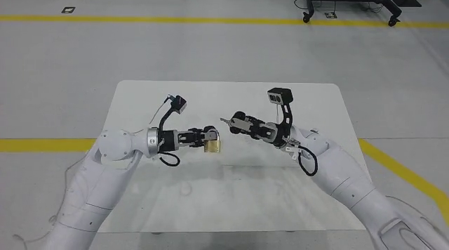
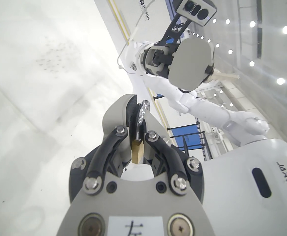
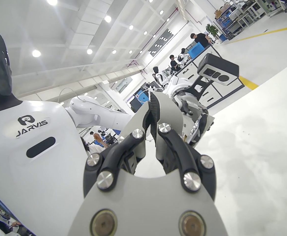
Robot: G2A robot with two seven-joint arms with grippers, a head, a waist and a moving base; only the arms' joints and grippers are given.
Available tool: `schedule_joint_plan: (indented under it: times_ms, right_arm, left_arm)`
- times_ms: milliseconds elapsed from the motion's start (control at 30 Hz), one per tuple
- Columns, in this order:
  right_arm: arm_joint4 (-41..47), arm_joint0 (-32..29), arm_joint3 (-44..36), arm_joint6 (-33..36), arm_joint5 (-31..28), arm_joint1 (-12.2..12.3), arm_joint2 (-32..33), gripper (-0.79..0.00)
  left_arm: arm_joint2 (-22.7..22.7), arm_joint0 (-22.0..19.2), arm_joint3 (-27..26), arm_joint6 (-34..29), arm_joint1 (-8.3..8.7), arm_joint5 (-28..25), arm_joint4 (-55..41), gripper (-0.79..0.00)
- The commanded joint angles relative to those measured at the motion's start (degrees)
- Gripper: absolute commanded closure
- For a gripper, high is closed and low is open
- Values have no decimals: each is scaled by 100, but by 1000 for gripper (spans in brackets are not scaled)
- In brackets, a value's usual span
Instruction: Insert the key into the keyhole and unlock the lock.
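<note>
Grips lock (image 1: pixel 212 146) in left tool (image 1: pixel 209 137), pinches key (image 1: pixel 226 119) in right tool (image 1: pixel 236 121), near but apart. Needs key lined up with keyhole first; hold lock steady, push straight, then twist.

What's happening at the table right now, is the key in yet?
Not yet. The left gripper is shut on the brass padlock, holding it over the white table. The right gripper is shut on the key, whose tip points toward the padlock. There is a gap between the two, so the key has not entered the keyhole.
</note>
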Motion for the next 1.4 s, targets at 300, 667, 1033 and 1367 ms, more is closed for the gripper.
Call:
schedule_joint_plan:
  times_ms: [300, 667, 1033, 1367]
  right_arm:
    - [570, 183, -47, 57, 56, -221, -528, 0]
    - [305, -145, -270, -524, 1363, -137, -249, 0]
    - [-651, -1020, -1465, -1487, 2896, 146, 402, 0]
    - [-532, -1059, -1524, -1513, 3050, 116, 358, 0]
  left_arm:
    - [-28, -60, 142, 169, -7, 490, -342, 0]
    - [-82, -329, 303, 832, 7, 2932, -573, 0]
    - [-53, -520, 361, 1242, -20, 3332, -628, 0]
    - [-14, -475, 135, 1484, -43, 3303, -726, 0]
